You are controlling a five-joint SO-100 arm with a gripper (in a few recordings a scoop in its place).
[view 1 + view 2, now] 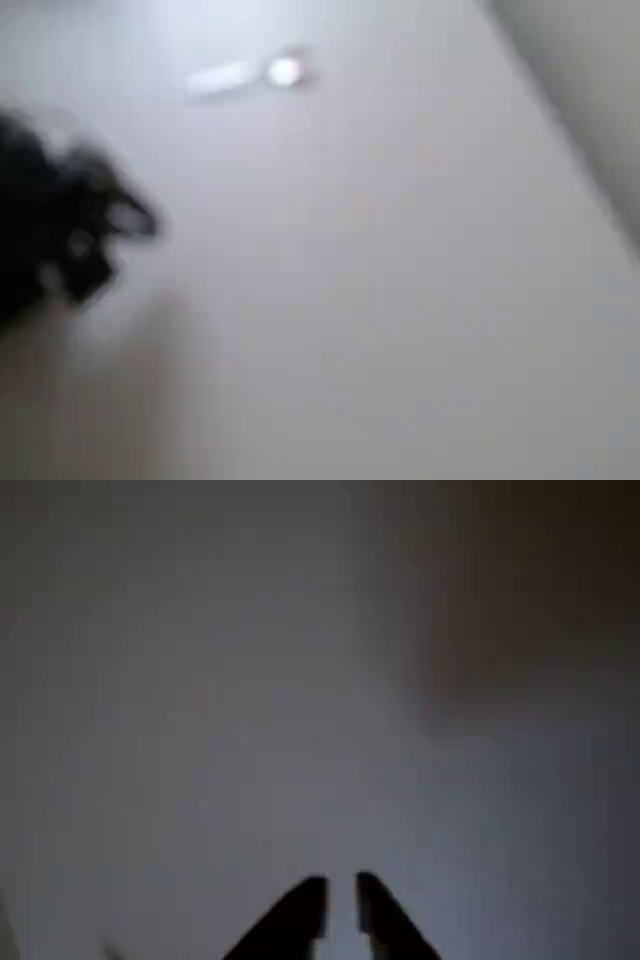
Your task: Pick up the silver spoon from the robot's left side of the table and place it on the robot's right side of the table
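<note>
Now swing the fingers, almost together and empty, across the worktop toward the spoon, opening wider first.

No text, label, brand, number or sign can be read in either view. Both pictures are blurred; no lettering can be made out on any surface.
</note>
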